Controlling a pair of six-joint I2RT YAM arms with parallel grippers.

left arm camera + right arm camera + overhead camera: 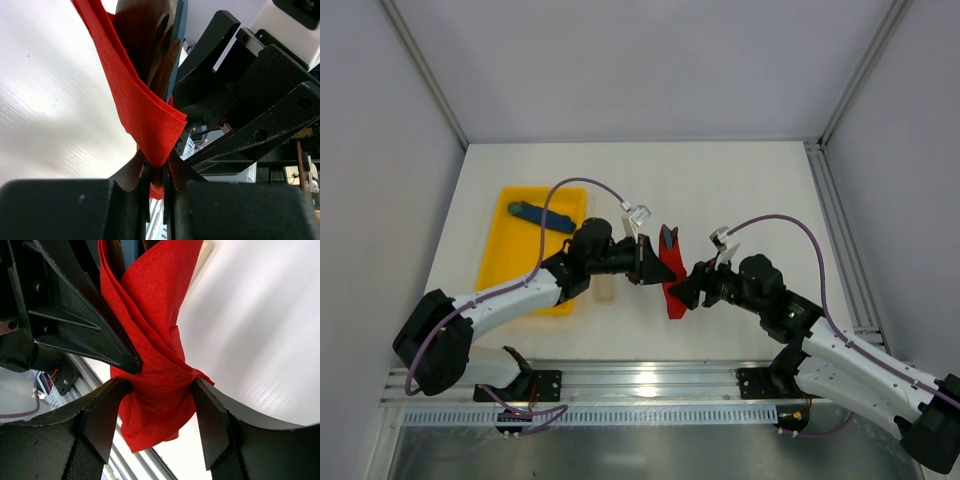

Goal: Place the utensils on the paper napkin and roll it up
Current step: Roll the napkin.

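The paper napkin (671,282), bright red and bunched into a loose, twisted fold, hangs above the white table (760,190) between the two grippers, a little right of the middle. The left wrist view shows brown wooden utensils (142,35) tucked inside the fold, with a dark blue edge (178,45) beside them; from above, a blue-teal tip (666,240) pokes out of the napkin's far end. The left gripper (645,262) comes in from the left with its jaws pressed together on a lower edge of the paper, clamping it. The right gripper (160,386) straddles the twisted part from the other side, its jaws parted; the paper meets both fingertips, with gaps farther down the pads (211,422). Well to the left lies a yellow tray (505,262) holding a blue stick-shaped object (542,216). A pale, slim piece (606,290) rests on the table just beside the tray's right edge.
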